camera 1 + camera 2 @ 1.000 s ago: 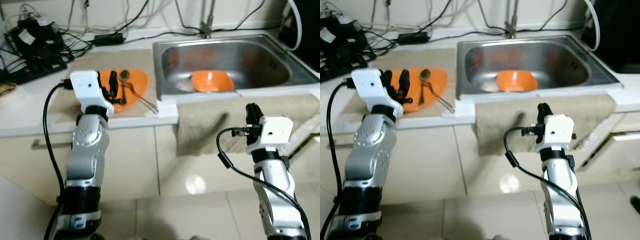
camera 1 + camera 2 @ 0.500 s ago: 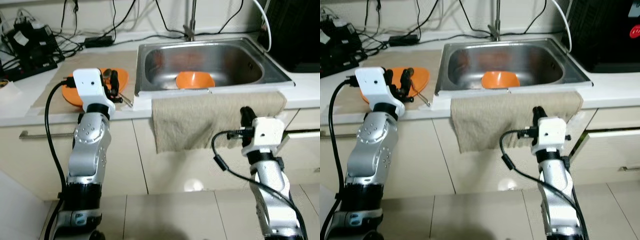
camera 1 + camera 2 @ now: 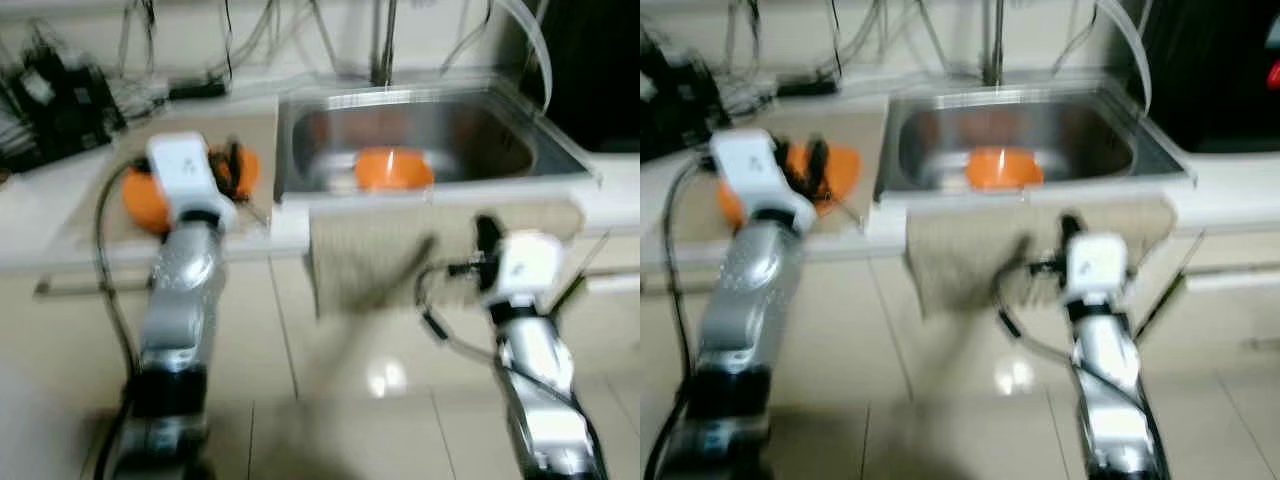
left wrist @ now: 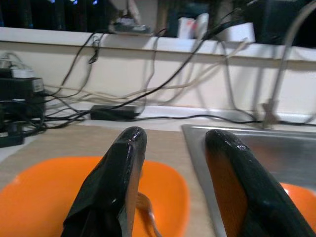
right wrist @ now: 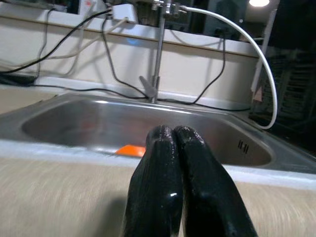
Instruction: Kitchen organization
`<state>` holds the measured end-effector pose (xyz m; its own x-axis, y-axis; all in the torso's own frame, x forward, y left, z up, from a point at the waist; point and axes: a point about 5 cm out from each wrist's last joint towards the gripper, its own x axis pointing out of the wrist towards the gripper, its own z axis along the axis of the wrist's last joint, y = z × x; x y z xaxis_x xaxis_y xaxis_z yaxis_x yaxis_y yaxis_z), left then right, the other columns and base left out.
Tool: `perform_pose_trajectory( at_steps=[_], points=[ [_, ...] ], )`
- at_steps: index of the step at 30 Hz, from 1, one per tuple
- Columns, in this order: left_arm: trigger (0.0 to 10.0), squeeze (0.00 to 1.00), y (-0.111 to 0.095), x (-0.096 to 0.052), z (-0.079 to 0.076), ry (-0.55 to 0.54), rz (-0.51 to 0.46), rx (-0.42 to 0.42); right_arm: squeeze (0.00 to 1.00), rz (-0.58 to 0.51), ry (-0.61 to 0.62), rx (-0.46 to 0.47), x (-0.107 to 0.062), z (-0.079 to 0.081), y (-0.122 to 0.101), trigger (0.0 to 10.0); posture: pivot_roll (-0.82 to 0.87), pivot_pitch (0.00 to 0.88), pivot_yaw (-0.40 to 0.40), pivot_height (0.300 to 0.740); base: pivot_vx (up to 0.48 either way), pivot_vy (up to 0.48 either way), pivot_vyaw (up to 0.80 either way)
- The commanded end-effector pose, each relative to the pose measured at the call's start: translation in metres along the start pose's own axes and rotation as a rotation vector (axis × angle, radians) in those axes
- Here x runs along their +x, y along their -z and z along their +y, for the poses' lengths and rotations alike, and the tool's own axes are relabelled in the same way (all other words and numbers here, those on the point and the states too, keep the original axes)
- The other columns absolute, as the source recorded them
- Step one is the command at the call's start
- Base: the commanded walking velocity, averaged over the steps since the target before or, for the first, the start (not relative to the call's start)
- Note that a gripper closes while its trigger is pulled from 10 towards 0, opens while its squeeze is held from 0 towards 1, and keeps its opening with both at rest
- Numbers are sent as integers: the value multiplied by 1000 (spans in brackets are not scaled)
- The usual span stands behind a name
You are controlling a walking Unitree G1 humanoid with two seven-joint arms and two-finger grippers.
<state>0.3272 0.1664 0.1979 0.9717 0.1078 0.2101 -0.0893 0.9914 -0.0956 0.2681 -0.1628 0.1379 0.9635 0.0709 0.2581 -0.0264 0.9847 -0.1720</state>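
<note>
An orange plate lies on a beige mat on the counter, left of the steel sink. A metal utensil rests on the plate. My left gripper hovers over the plate's near edge, open, with nothing between its fingers; in the left eye view the left gripper stands in front of the plate. An orange bowl sits inside the sink. My right gripper is shut and empty, held in front of the towel below the sink's front rim; in the left eye view the right gripper points up.
A beige towel hangs over the counter's front edge under the sink. A faucet rises behind the sink, and black cables and a power strip crowd the back left of the counter. Cabinet fronts and a tiled floor lie below.
The whole picture has shifted and gone blurred, so the camera is moving. Both arms are moving; the left gripper stays by the plate, the right by the towel.
</note>
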Motion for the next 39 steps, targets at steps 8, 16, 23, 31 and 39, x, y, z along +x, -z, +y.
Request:
perform_pose_trajectory(
  at_steps=[8,16,23,31,39],
  points=[
    [10000,0,-4,2,-16,37,-5,-16,0,19,13,-17,-3,-7,5,10000,-20,0,69,740,454,0,0],
    [10000,0,-4,2,-14,-28,9,-27,0,26,2,-12,-3,-4,6,10000,-15,0,68,740,343,55,0],
    [10000,0,-5,3,-12,-44,10,18,0,24,-5,-7,-2,-2,5,10000,-15,0,70,740,0,0,0],
    [10000,0,-6,10,-11,-49,29,30,0,19,-70,52,8,3,-7,10000,-21,0,83,740,0,0,0],
    [10000,0,5,21,-2,17,190,125,0,38,-373,89,24,1,-34,10000,-25,0,86,740,0,0,0]
  ],
)
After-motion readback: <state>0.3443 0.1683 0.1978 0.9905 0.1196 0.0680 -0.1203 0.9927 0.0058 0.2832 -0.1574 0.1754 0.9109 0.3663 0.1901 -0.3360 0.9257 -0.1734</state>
